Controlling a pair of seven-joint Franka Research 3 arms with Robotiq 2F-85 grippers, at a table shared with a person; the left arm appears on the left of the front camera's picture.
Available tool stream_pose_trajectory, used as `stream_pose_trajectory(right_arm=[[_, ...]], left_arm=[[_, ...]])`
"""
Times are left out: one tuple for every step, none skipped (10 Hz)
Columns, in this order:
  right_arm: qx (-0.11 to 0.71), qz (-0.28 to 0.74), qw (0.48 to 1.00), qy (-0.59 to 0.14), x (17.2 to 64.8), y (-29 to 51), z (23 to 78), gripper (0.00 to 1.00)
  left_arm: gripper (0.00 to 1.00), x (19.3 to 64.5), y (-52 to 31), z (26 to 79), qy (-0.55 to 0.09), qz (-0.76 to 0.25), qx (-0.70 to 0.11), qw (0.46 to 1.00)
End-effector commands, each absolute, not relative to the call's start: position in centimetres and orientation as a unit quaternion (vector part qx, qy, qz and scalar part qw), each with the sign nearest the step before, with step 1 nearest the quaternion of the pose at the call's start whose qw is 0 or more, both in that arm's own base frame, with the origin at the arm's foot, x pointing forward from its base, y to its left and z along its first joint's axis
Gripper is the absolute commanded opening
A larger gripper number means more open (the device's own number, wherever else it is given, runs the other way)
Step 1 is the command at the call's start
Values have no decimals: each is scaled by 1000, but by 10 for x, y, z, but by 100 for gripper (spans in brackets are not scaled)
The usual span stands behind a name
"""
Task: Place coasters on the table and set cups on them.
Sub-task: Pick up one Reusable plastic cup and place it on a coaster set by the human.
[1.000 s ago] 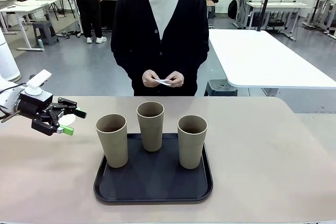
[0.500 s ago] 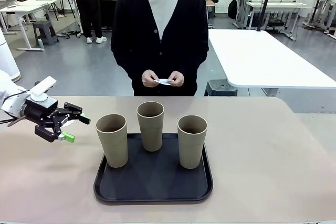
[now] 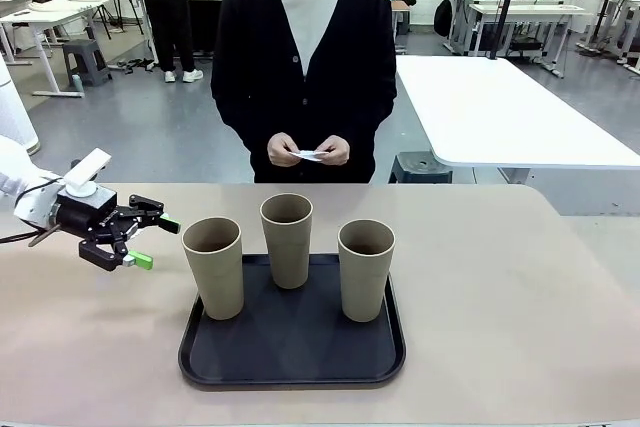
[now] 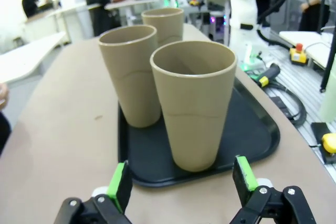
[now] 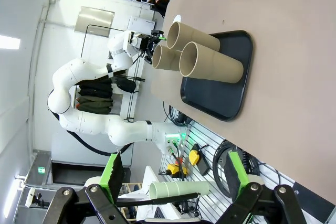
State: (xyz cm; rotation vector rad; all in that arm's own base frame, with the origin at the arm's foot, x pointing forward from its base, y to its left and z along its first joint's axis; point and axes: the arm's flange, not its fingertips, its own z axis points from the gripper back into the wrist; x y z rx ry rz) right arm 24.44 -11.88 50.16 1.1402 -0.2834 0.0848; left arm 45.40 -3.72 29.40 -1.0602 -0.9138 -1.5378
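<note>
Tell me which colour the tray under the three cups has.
Plain black. The tray shows best in the front view.

Cups: three tall tan tapered tumblers (image 3: 213,267), upright, empty, standing apart on the black tray (image 3: 290,372).
Coasters: thin white paper coasters (image 3: 312,156), held in the person's hands (image 3: 335,151).
Table: wide beige tabletop (image 3: 500,297), under the tray.

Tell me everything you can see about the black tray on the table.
The black tray is a shallow rectangle with rounded corners and a low raised rim, matte and plastic-looking. It lies flat on the tan table, mid-table towards the robot's edge. Three upright tan cups stand on its far half; the near half is bare. The open left end effector hovers apart, off its left side.
</note>
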Motion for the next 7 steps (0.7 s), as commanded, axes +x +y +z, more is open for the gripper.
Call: stream_pose_trajectory(right_arm=[[542, 41, 828, -135, 245, -119, 502, 100], [542, 41, 828, -135, 245, -119, 502, 100], [542, 41, 828, -135, 245, -119, 502, 100], [542, 41, 828, -135, 245, -119, 502, 100], [542, 41, 828, -135, 245, -119, 502, 100], [542, 41, 828, -135, 245, -119, 502, 100], [542, 41, 828, -135, 245, -119, 502, 100]], left_arm=[[100, 461, -47, 289, -388, -634, -444, 501], [100, 464, -52, 286, -378, -628, -456, 506], [100, 464, -56, 283, -372, -628, -460, 505], [100, 466, -62, 281, -369, -629, -464, 503], [100, 467, -65, 278, -371, -629, -465, 501], [100, 469, -69, 276, -371, -628, -471, 496], [100, 470, -74, 275, -371, -627, -476, 493]])
